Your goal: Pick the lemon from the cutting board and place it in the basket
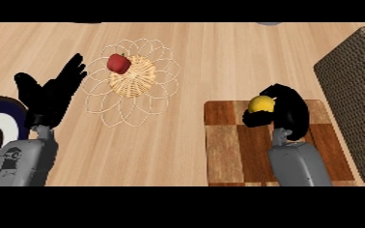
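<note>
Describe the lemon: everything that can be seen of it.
The lemon is small, bright yellow, smooth and rounded. The black right hand is curled round it, hiding its lower and right sides. It is over the far edge of the checkered wooden cutting board; whether it rests on the board or is lifted cannot be told.

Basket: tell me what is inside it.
A red apple lies in the basket, at the upper left of its woven base. The base under the apple is hidden. The lemon is outside, in the right hand.
</note>
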Motion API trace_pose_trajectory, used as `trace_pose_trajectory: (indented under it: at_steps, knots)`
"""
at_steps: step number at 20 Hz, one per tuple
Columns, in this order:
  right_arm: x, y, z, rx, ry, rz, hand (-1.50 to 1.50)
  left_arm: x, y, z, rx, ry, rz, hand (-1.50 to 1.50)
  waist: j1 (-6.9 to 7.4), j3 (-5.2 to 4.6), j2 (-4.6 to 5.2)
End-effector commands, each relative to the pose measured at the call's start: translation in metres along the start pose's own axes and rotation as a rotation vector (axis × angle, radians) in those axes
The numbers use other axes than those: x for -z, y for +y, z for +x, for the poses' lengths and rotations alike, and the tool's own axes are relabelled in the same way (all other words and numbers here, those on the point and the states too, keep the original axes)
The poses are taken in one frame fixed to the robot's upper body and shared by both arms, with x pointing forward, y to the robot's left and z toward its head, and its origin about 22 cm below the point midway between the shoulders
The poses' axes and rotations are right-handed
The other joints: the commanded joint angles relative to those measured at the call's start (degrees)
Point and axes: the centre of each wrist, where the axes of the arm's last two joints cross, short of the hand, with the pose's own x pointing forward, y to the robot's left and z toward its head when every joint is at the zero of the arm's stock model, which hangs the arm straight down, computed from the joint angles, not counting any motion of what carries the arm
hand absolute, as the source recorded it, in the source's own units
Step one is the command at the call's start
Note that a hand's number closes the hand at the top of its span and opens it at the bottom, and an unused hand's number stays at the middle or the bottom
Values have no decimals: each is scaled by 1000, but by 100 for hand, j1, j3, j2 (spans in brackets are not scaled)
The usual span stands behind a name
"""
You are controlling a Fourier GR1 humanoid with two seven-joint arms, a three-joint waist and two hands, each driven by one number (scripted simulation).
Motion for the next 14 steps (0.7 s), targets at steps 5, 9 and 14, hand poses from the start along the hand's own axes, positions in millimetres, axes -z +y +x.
trace_pose_trajectory:
  at_steps: [5,9,14]
  knots:
    - [13,-39,107,377,-3,-322,150,6,-14,6,4,-13,-57,0,294,12,23]
    - [12,-41,149,359,-81,-503,150,11,-24,8,3,-13,-61,0,233,-10,25]
    - [14,-62,193,381,-13,-626,150,7,-16,0,11,6,-44,0,144,-15,-38]
